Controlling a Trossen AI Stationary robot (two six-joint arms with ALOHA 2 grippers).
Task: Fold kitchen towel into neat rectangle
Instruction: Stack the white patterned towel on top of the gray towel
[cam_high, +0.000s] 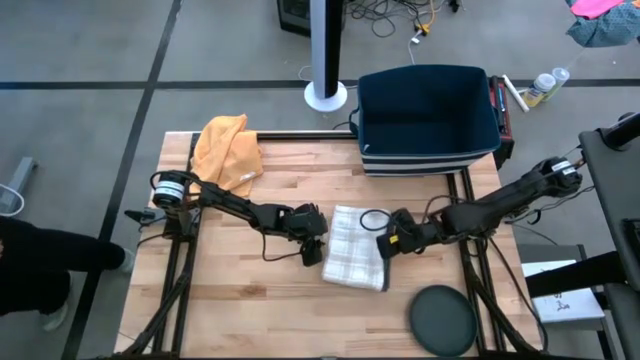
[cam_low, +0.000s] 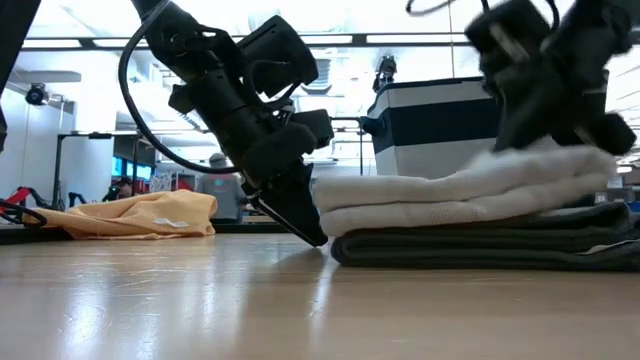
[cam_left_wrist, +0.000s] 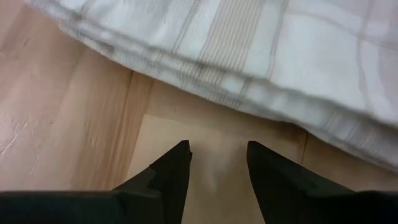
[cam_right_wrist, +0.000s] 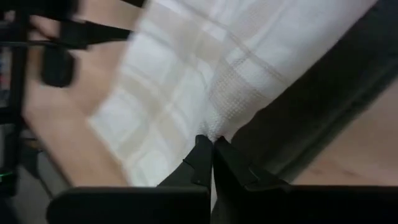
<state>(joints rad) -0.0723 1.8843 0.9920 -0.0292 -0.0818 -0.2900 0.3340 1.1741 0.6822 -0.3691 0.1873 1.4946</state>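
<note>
Leftmost, an orange cloth (cam_high: 228, 150) is seen bunched at the far left corner of the wooden table (cam_high: 230, 300), well apart from the work. Next, the left gripper (cam_high: 313, 258) is lowered to the tabletop just beside the left edge of the kitchen towel (cam_high: 354, 260); in the left wrist view its fingers (cam_left_wrist: 168, 180) are parted with bare wood between them, and nothing is held, the towel's layered edge (cam_left_wrist: 261, 68) lying just beyond the tips. At the middle of the table the white checked towel is laid folded into a roughly rectangular stack, and in the low view (cam_low: 460, 195) its pale layers are seen resting on a dark layer beneath. At the towel's right edge the right gripper (cam_high: 384, 246) is placed, and in the right wrist view (cam_right_wrist: 212, 142) its fingers are pressed together on a pinched bit of the fabric (cam_right_wrist: 186, 74). Behind the towel a dark blue bin (cam_high: 428, 118) is set at the table's far edge, and a dark round disc (cam_high: 442, 320) is laid near the front right corner
</note>
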